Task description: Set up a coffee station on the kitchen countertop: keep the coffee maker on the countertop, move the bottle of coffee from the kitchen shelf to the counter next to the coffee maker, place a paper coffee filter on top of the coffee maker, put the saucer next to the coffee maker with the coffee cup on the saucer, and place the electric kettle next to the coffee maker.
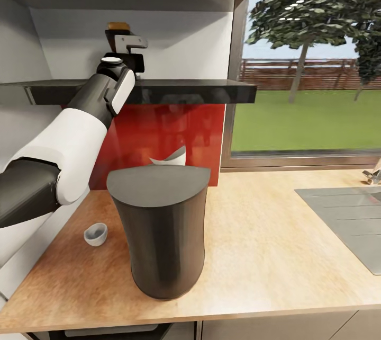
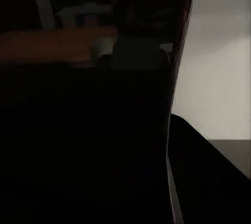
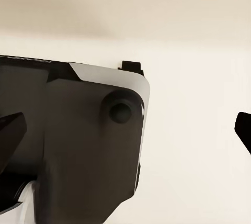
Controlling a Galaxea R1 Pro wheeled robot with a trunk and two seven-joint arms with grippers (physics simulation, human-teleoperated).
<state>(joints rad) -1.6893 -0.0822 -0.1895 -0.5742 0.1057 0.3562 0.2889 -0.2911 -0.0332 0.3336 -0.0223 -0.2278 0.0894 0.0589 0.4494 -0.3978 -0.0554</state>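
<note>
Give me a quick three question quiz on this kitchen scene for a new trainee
1. True or false: the left arm reaches up to the shelf.
2. What small item sits on the countertop left of the coffee maker? A) cup B) spoon C) plate
3. Fill in: a white paper filter shows just behind the coffee maker's ____.

Key: 1 true; 2 A, the cup; 3 top.
</note>
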